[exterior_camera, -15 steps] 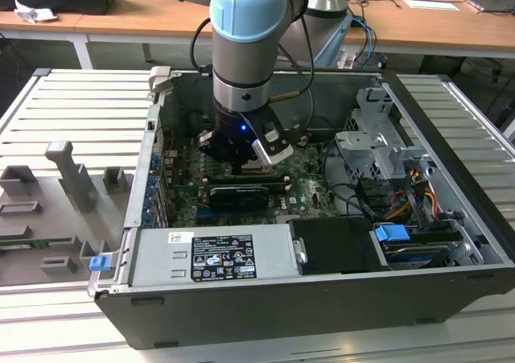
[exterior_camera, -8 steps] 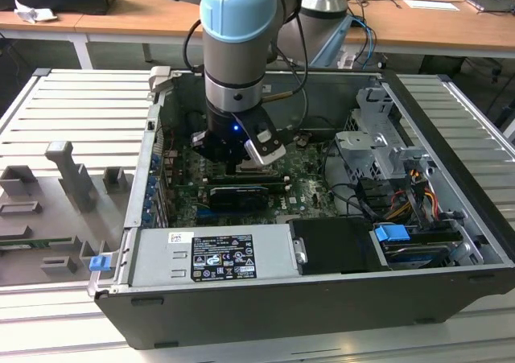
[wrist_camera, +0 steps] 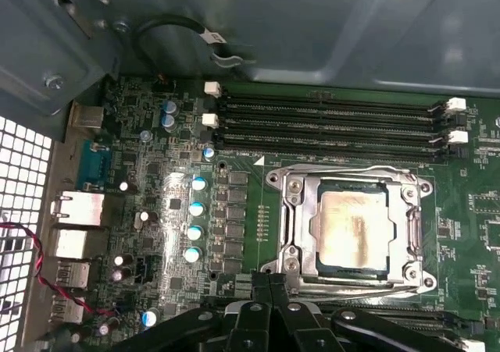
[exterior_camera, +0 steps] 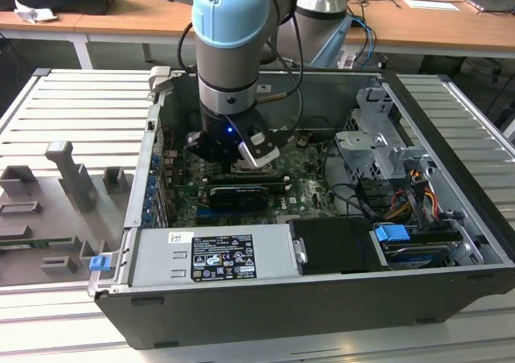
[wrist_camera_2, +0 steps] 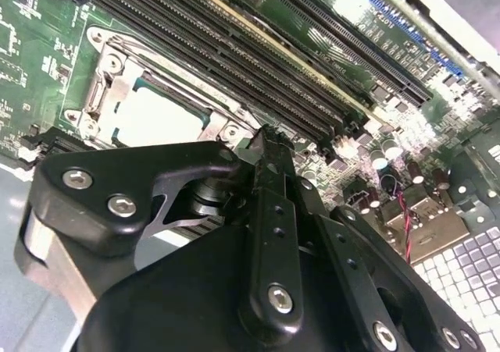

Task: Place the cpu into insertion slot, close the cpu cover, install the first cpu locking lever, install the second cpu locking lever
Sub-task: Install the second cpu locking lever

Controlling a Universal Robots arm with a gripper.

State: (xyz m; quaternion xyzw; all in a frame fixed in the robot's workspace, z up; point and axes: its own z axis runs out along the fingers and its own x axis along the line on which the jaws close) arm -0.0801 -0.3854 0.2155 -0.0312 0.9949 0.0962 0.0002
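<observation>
The cpu [wrist_camera: 349,227] lies flat in the insertion slot [wrist_camera: 275,179], its pale tan-silver face showing through the cut-out of the cpu cover [wrist_camera: 300,211]. The silvery cover is down over the chip's edges. A thin metal lever rod [wrist_camera: 367,292] runs along the socket side closest to my gripper. My gripper [wrist_camera: 271,278] is shut, nothing visible between its black fingers, tips just off a socket corner. In the second wrist view the gripper [wrist_camera_2: 266,139] sits beside the cpu [wrist_camera_2: 156,118]. In the exterior view the gripper [exterior_camera: 241,166] hangs low inside the computer case [exterior_camera: 322,299].
Long black memory slots [wrist_camera: 328,122] run along the socket's far side. Capacitors [wrist_camera: 197,208] and rear ports [wrist_camera: 78,211] stand beside it. The power supply [exterior_camera: 217,254], a drive cage [exterior_camera: 378,146] and cable bundles [exterior_camera: 402,198] crowd the case. The grey case wall [wrist_camera: 312,32] rises close behind.
</observation>
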